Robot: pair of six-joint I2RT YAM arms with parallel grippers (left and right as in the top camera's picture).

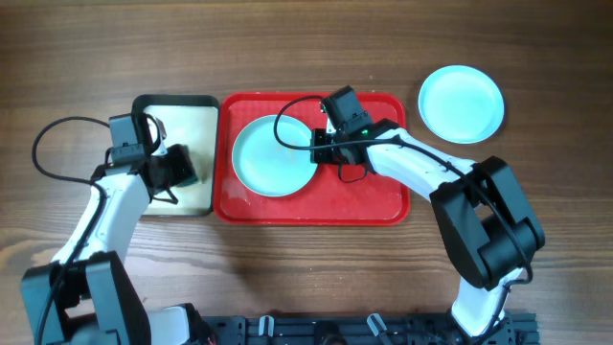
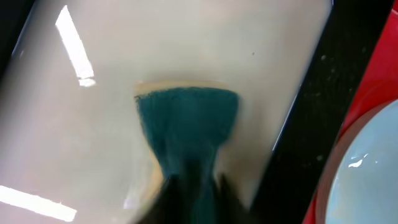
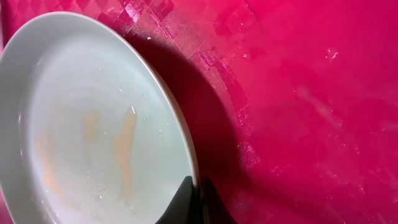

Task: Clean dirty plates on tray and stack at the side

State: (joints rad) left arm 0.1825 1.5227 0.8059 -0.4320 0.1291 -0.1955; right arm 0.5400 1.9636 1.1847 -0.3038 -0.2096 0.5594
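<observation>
On the red tray (image 1: pixel 375 203) the right gripper (image 1: pixel 318 149) pinches the smeared plate (image 1: pixel 271 156) by its rim, while the left gripper (image 1: pixel 180 171) clenches a sponge (image 2: pixel 186 124).

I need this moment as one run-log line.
left fingers: shut on teal sponge over cream tray | right fingers: pinch rim of smeared pale blue plate on red plastic tray | other pale blue plate: on table

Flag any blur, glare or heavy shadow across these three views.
Overhead: evenly lit and sharp, no strong glare. Left wrist: soft focus throughout, the sponge has fuzzy edges, and white glare streaks cross the cream tray. Right wrist: fairly sharp, and the plate throws a dark shadow onto the red tray.
</observation>
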